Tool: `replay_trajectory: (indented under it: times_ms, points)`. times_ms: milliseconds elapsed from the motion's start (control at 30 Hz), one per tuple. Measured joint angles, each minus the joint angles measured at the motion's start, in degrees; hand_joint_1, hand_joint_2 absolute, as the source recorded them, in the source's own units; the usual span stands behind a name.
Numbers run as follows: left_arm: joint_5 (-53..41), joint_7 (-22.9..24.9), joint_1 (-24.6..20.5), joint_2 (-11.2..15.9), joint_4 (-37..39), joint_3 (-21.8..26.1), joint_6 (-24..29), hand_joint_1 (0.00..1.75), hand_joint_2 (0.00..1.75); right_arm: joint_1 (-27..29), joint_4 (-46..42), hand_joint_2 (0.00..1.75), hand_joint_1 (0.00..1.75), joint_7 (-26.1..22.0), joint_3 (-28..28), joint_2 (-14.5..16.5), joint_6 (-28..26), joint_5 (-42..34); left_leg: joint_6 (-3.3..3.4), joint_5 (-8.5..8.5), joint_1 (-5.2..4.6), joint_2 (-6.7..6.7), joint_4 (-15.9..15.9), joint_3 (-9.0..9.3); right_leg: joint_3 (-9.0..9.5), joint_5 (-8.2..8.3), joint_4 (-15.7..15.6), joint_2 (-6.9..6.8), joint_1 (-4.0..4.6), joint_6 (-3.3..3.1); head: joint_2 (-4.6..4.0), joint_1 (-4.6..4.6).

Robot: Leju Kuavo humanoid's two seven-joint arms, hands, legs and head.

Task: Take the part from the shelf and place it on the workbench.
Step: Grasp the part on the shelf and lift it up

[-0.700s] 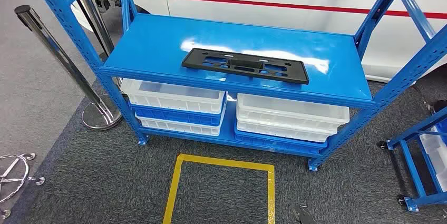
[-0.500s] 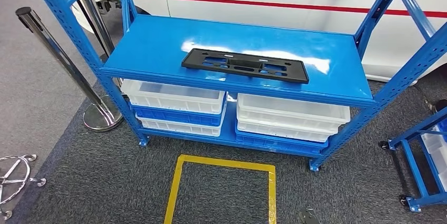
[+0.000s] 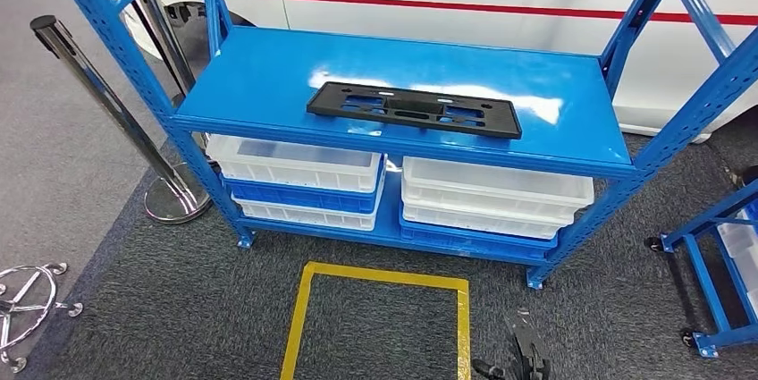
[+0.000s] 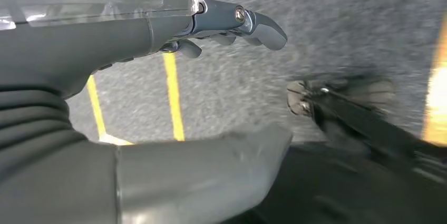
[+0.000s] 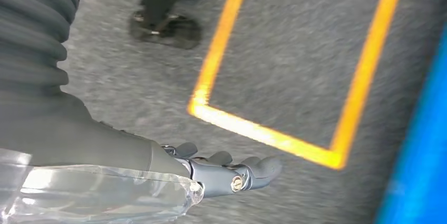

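Black plastic part [image 3: 414, 110] is seen lying flat on the blue shelf [image 3: 268, 76]; left hand [image 4: 158, 92] and right hand [image 5: 174, 176] are held with fingers spread, empty.

Left hand [image 4: 174, 76]: a matte grey ribbed cover, folded in concentric rolls like a bellows, sheathes the wrist and runs into a smooth grey shell. A clear, glossy plastic shield lies over the back of the hand. The thumb [image 4: 211, 166] is thick, grey and blunt-tipped. The fingers [image 4: 253, 23] are darker blue-grey metal with rounded tips, hinged on small round silver pins. Right hand [image 5: 158, 176]: the same build, with a ribbed grey cover, a clear plastic shield catching white glare, and dark metallic fingers [image 5: 248, 174] carrying a bright round screw head at the hinge.
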Motion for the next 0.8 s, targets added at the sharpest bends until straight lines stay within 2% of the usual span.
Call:
replay_trajectory:
  times_ms: [100, 133, 167, 233, 300, 333, 367, 400, 467, 500, 533, 600, 667, 733, 800]
  points:
    - [-3.48, -1.23, -1.7, -0.69, 0.0, 2.97, -0.52, 0.0, 1.31, -2.88, 0.9, 1.75, 0.0, -2.08, -1.02, 0.73, -0.5, 2.7, 1.31, 0.38, -0.32, -0.25, -1.01, -0.01, -0.35, 0.34, -0.13, 0.03, 0.1, 1.26, 0.0, 0.09]
    - [-4.63, -1.63, -2.25, -0.93, 0.0, 3.96, -0.68, 0.0, 1.31, -3.78, 1.19, 1.75, 0.0, -2.79, -1.34, 0.95, -0.6, 3.57, 1.76, 0.6, -0.33, -0.23, -1.2, -0.02, -0.44, 0.21, 0.06, 0.04, -0.02, 1.55, 0.0, 0.09]
    - [-5.74, -2.01, -2.75, -1.13, 0.0, 4.89, -0.82, 0.0, 0.87, -4.67, 1.49, 1.75, 0.0, -3.52, -1.65, 1.15, -0.68, 4.46, 2.2, 0.82, -0.31, -0.2, -1.41, -0.02, -0.86, -0.44, 0.98, 0.06, -0.12, 1.76, 0.0, 0.1]
    - [-8.01, -2.8, -3.78, -1.49, 0.0, 6.7, -1.16, 0.0, 0.0, -6.35, 2.01, 1.75, 0.0, -5.06, -2.08, 1.54, -1.07, 6.31, 2.92, 1.13, -0.4, -0.15, -1.65, -0.18, -3.39, -3.44, 6.24, 0.12, -0.13, 1.92, 0.0, 0.11]
    - [-10.21, -3.54, -4.76, -1.83, 0.0, 8.29, -1.5, 0.0, 0.0, -7.94, 2.46, 1.75, 0.0, -6.69, -2.19, 2.08, -1.93, 8.36, 3.31, 1.22, -0.74, -0.18, -1.64, -0.45, -7.1, -6.34, 13.47, 0.16, 0.05, 1.87, 0.0, 0.1]
    - [-11.21, -3.82, -5.16, -2.0, 0.0, 8.98, -1.67, 0.0, 0.0, -8.67, 2.62, 1.75, 0.0, -7.5, -2.14, 2.44, -2.55, 9.39, 3.38, 1.24, -0.94, -0.21, -1.63, -0.48, -8.12, -6.48, 15.33, 0.17, 0.12, 1.74, 0.0, 0.11]
    - [-12.13, -4.06, -5.53, -2.18, 0.0, 9.61, -1.82, 0.0, 0.0, -9.43, 2.74, 1.75, 0.0, -8.27, -1.98, 2.85, -3.29, 10.41, 3.42, 1.25, -1.13, -0.25, -1.62, -0.44, -8.08, -5.48, 15.03, 0.18, 0.24, 1.49, 0.0, 0.1]
    - [-12.97, -4.24, -5.85, -2.32, 0.0, 10.15, -2.02, 0.0, 0.0, -10.21, 2.8, 1.75, 0.0, -8.98, -1.69, 3.24, -4.18, 11.4, 3.43, 1.25, -1.31, -0.28, -1.61, -0.34, -6.93, -3.55, 12.51, 0.2, 0.42, 1.09, 0.0, 0.1]
    - [-14.57, -4.56, -6.42, -2.74, 0.0, 11.01, -2.39, 0.0, 0.0, -11.83, 2.82, 1.75, 0.0, -10.24, -0.62, 3.95, -6.32, 13.35, 3.38, 1.23, -1.6, -0.29, -1.57, -0.26, -3.43, 0.09, 4.87, 0.29, 0.99, -0.08, 0.0, 0.08]
    - [-15.33, -4.69, -6.76, -2.91, 0.0, 11.36, -2.54, 0.0, 0.0, -12.58, 2.77, 1.75, 0.0, -10.76, 0.14, 4.24, -7.56, 14.32, 3.25, 1.26, -1.64, -0.31, -1.53, -0.39, -2.22, 1.02, 2.02, 0.32, 1.29, -0.51, 0.0, 0.09]
    - [-16.03, -4.81, -7.08, -3.09, 0.0, 11.68, -2.64, 0.0, 0.0, -13.12, 2.61, 1.75, 0.0, -11.17, 0.95, 4.48, -8.83, 15.29, 3.06, 1.32, -1.6, -0.32, -1.51, -0.58, -1.65, 1.25, 0.47, 0.33, 1.54, -0.79, 0.0, 0.08]
    - [-17.28, -4.98, -7.69, -3.3, 0.0, 12.19, -2.8, 0.0, 0.0, -13.67, 1.78, 1.75, 0.0, -11.65, 2.67, 4.88, -11.3, 17.47, 2.51, 1.48, -1.49, -0.36, -1.64, -0.73, -1.53, 1.3, -0.28, 0.33, 1.69, -0.93, 0.0, 0.11]
    - [-18.45, -5.1, -8.09, -3.42, 0.0, 12.61, -2.95, 0.0, 0.0, -13.86, 0.3, 1.75, 0.0, -11.76, 4.48, 5.3, -13.62, 20.13, 1.88, 0.87, -1.46, -0.33, -1.06, -0.88, -1.07, 1.73, -1.18, 0.28, 1.22, -1.16, 0.0, 0.1]
    - [-19.56, -5.21, -8.57, -3.43, 0.0, 13.03, -3.08, 0.0, 0.0, -14.1, -1.33, 1.75, 0.0, -11.71, 6.27, 5.65, -15.87, 23.07, 1.19, -1.8, -1.27, -0.25, 3.37, -2.89, -0.67, 2.08, -1.87, 0.19, 0.75, -1.33, 0.0, 0.05]
    - [-20.56, -5.28, -9.07, -3.44, 0.0, 13.31, -3.23, 0.0, 0.0, -14.22, -2.86, 1.75, 0.0, -11.49, 7.87, 5.86, -17.76, 25.87, 0.56, -5.05, -0.85, -0.21, 10.76, -6.55, -0.71, 2.09, -1.9, 0.14, 0.69, -1.4, 0.0, 0.01]
